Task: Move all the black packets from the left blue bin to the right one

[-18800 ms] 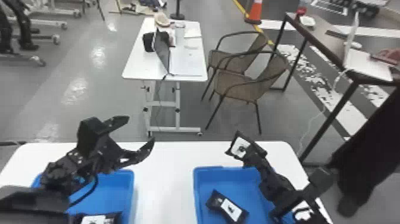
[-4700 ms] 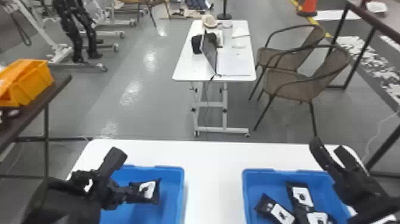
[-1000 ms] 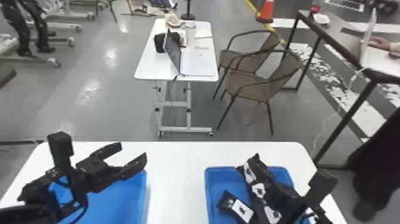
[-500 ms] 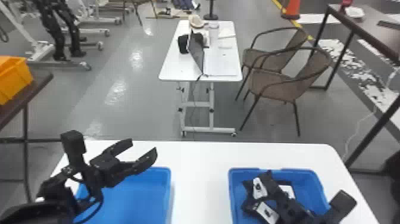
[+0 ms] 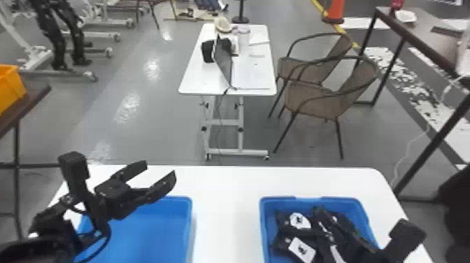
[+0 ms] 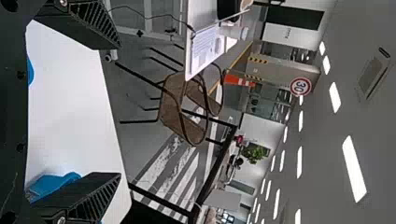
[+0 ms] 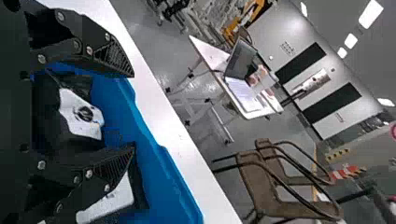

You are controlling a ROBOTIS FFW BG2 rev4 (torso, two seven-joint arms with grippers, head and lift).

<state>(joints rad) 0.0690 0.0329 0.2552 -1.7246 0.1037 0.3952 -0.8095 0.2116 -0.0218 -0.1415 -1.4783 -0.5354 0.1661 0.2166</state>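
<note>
At lower left, the left gripper (image 5: 159, 168) gapes (fingers wide apart); at lower right, the right gripper (image 5: 322, 224), about half open, meets black packets (image 5: 299, 221) in the blue bin (image 5: 263, 213).

black arms (image 5: 57, 229) have a looped cable (image 5: 109, 233), silvery screws (image 7: 88, 173) and ribbed, tapering fingers (image 7: 114, 55).

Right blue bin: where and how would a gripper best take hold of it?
Probably by the bin's left rim, coming down from above, one finger inside and one outside: that narrow edge runs straight, with a gap between it and the left bin.
</note>
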